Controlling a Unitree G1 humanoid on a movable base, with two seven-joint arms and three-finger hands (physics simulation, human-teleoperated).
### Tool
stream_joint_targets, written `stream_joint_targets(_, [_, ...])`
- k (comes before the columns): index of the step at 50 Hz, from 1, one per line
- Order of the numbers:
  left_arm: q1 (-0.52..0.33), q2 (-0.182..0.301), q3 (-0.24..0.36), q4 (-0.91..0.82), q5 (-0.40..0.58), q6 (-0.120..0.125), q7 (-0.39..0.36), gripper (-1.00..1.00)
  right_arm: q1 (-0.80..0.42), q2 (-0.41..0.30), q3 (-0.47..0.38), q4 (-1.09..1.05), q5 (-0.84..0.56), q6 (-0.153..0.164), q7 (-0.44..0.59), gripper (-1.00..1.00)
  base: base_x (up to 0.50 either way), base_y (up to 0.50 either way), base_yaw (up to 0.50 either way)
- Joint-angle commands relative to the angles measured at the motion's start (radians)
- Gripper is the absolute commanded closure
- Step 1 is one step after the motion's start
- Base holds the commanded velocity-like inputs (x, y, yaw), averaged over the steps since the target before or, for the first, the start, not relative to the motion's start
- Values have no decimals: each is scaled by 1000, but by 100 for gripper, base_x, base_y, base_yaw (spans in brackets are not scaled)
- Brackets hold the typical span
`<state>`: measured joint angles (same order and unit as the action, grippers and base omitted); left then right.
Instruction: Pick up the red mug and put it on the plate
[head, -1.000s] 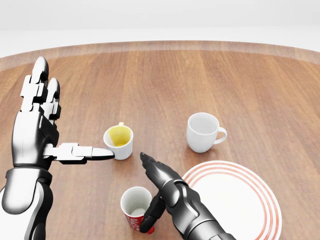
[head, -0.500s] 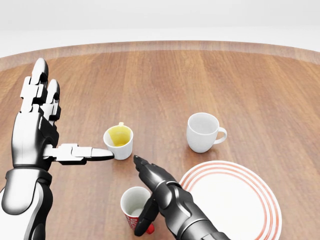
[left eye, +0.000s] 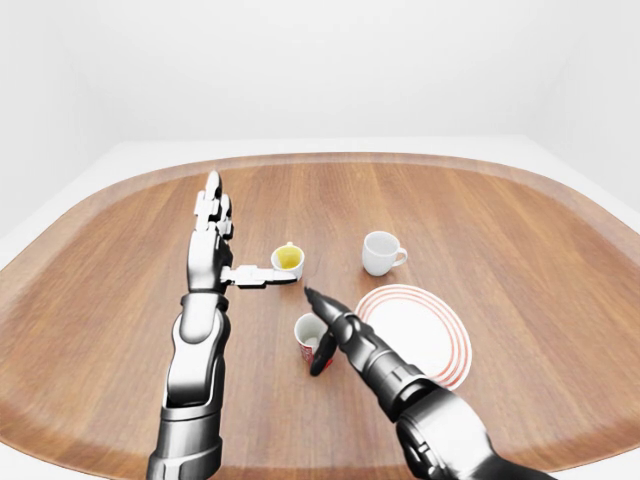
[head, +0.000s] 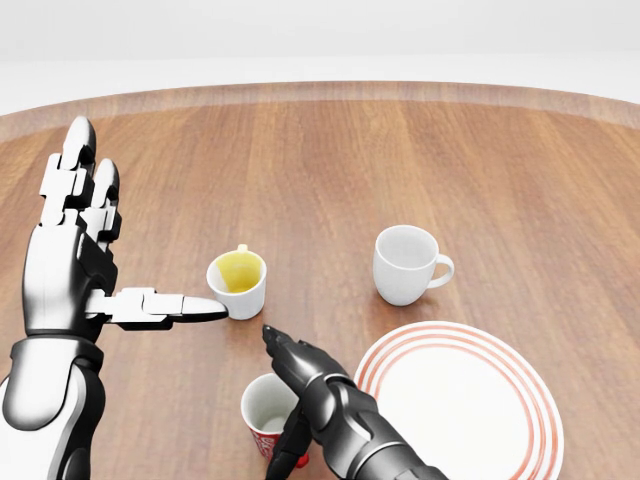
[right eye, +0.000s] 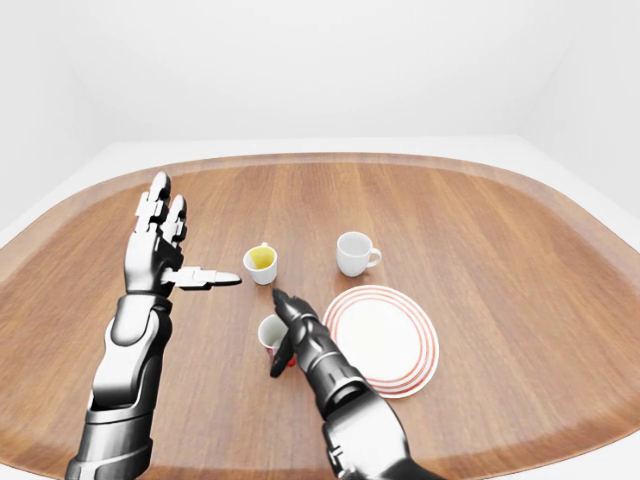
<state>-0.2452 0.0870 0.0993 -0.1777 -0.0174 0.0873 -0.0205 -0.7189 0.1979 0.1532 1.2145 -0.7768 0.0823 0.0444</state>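
The red mug (head: 262, 415) stands upright on the wooden table, at the bottom of the head view, just left of the white plate with red rings (head: 535, 400). My right hand (head: 272, 400) is open. Its straight fingers (head: 300, 365) reach over the mug's right rim and its thumb hangs down the mug's near side. The hand hides the mug's right side. My left hand (head: 150, 230) is open and empty, raised at the left, with its thumb tip beside a small cup.
A small white cup with a yellow inside (head: 238, 282) stands above the red mug. A white mug (head: 405, 263) stands above the plate. The table's raised rim (left eye: 330, 158) runs around the top.
My right hand has slid left and down over the red mug, covering more of its right rim. The left hand, mugs and plate have not moved.
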Motion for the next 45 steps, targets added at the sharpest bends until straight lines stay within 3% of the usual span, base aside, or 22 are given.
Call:
stream_joint_targets(1, [-1,-1,-2,-1,1,0,0,-100,-6,7,-2,35,-12,-3,-11,-100,0,0,0])
stream_joint_targets(9, [1,-1,-1,4,1,0,-1,-100,-3,9,0,34,-20,-1,-13,-100,0,0,0])
stream_joint_targets(10, [1,-1,-1,7,1,0,0,-100,-3,9,-1,34,-21,-2,-13,-86,0,0,0])
stream_joint_targets(11, [0,-2,-1,11,0,0,-1,-100,-2,9,0,34,-22,-4,-13,-32,0,0,0])
stream_joint_targets(12, [0,-1,-1,14,1,0,0,-100,-2,9,0,34,-23,-5,-15,45,0,0,0])
stream_joint_targets(13, [-1,-1,-1,14,0,0,0,-100,-2,9,-1,35,-23,-6,-15,84,0,0,0])
stream_joint_targets(14, [-1,-1,-1,15,1,0,0,-100,-1,8,0,35,-24,-6,-16,100,0,0,0])
stream_joint_targets(45, [3,-1,-2,11,2,0,0,-100,7,-12,1,-36,-26,5,-2,100,0,0,0])
